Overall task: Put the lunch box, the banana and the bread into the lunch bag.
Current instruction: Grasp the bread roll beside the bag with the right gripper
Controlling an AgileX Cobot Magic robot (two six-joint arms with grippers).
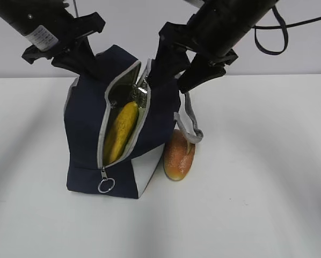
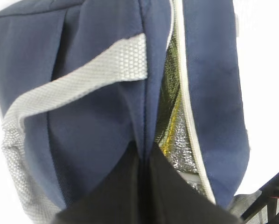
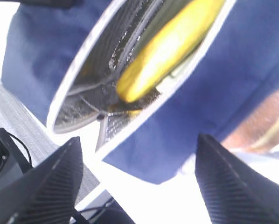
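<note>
A white table [image 1: 268,204] fills the near ground. Behind it stands a pale grey wall [image 1: 133,32]. At far right, a black cable [image 1: 281,32] loops against that wall.

- Both arms: glossy black tubular links.
- Left arm [image 1: 34,24]: white printed label on the link.
- Right arm [image 1: 230,21]: thin black cable looping off behind it.
- Right gripper [image 3: 135,182]: matte black fingers [image 3: 226,179] with fine ribbed pads.

Bright even light, soft shadows; wrist views blurred, perhaps overexposed at whites.
</note>
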